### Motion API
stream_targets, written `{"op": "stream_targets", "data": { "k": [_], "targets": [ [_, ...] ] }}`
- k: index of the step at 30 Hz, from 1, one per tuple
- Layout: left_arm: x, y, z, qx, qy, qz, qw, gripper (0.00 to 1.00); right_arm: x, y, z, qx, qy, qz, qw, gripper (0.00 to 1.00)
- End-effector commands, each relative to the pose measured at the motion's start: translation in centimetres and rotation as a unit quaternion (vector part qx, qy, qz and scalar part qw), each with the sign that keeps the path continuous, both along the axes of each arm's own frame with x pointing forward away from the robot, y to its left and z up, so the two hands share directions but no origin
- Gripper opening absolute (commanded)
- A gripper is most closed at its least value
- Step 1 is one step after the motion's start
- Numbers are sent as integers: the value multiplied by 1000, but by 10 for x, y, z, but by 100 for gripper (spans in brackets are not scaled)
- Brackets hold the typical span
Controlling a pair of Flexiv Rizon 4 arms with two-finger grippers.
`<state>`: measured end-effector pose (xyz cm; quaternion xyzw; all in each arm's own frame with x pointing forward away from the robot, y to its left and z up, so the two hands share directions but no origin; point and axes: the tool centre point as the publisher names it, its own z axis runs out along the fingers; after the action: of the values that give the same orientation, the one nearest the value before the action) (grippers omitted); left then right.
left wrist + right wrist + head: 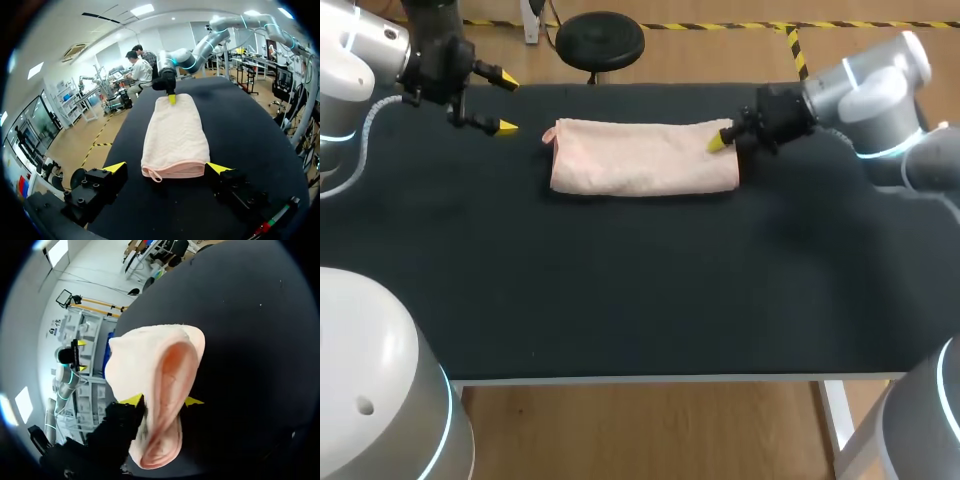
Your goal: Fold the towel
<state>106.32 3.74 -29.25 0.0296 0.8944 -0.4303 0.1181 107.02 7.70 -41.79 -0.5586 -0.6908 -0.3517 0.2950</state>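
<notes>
left arm hangs over the table's [620, 300] far left corner, its gripper [507, 103] spread wide. right arm comes in along the far edge, its gripper [722, 139] pinching the towel's [640, 160] end.

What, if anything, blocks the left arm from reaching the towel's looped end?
Likely yes. The left end effector is open just short of the towel, at its looped end, with only bare table between. The right end effector is at the far end.
</notes>
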Motion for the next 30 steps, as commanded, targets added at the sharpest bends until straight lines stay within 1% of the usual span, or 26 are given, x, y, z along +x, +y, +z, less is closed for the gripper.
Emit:
{"op": "stream_targets", "data": {
  "k": [1, 2, 4, 6, 7, 8, 9, 10, 11, 13, 14, 15, 18, 19, 21, 22, 24, 25, 27, 28, 30],
  "targets": [
    [0, 0, -1, -1, -2, 0, 1000, 100, 0, 7, 30, -88, -5, 4, 996, 0],
    [0, 0, -1, -1, -2, 0, 1000, 100, 1, 9, 35, -109, -9, 11, 994, 0],
    [0, 0, -1, -1, -2, 0, 1000, 100, 4, 13, 43, -128, -9, 15, 992, 0],
    [0, 0, -1, -1, -2, 0, 1000, 100, 6, 18, 50, -161, -12, 18, 987, 0],
    [0, 0, -1, -1, -2, 0, 1000, 100, 6, 20, 54, -178, -12, 23, 984, 0],
    [0, 0, -1, -1, -2, 0, 1000, 100, 6, 23, 57, -206, -16, 26, 978, 0],
    [0, 0, -1, -1, -2, 0, 1000, 100, 6, 26, 61, -217, -23, 28, 976, 0],
    [0, 0, -1, -1, -2, 0, 1000, 100, 6, 29, 64, -232, -20, 28, 972, 0],
    [0, 0, -1, -1, -2, 0, 1000, 100, 5, 33, 66, -249, -28, 30, 968, 0],
    [0, 0, -1, -1, -2, 0, 1000, 100, 3, 41, 72, -265, -31, 34, 963, 0],
    [0, 0, -1, -1, -2, 0, 1000, 100, 2, 45, 76, -278, -40, 35, 959, 0],
    [0, 0, -1, -1, -2, 0, 1000, 100, 1, 50, 79, -277, -40, 36, 959, 0],
    [0, 0, -1, -1, -2, 0, 1000, 100, 0, 64, 84, -305, -60, 48, 949, 0],
    [0, 0, -1, -1, -2, 0, 1000, 100, 0, 69, 84, -321, -68, 54, 943, 0],
    [0, 0, -1, -1, -2, 0, 1000, 100, 1, 79, 83, -328, -69, 65, 940, 0],
    [0, 0, -1, -1, -2, 0, 1000, 100, 1, 83, 82, -341, -74, 67, 935, 0],
    [0, 0, -1, -1, -2, 0, 1000, 100, 1, 93, 80, -349, -81, 76, 931, 0],
    [0, 0, -1, -1, -2, 0, 1000, 100, 1, 97, 79, -359, -85, 75, 926, 0],
    [0, 0, -1, -1, -2, 0, 1000, 100, 0, 106, 77, -366, -91, 80, 923, 0],
    [0, 0, -1, -1, -2, 0, 1000, 100, -1, 110, 77, -381, -103, 76, 916, 0],
    [0, 0, -1, -1, -2, 0, 1000, 100, -2, 120, 76, -391, -111, 73, 911, 0]
  ]
}}
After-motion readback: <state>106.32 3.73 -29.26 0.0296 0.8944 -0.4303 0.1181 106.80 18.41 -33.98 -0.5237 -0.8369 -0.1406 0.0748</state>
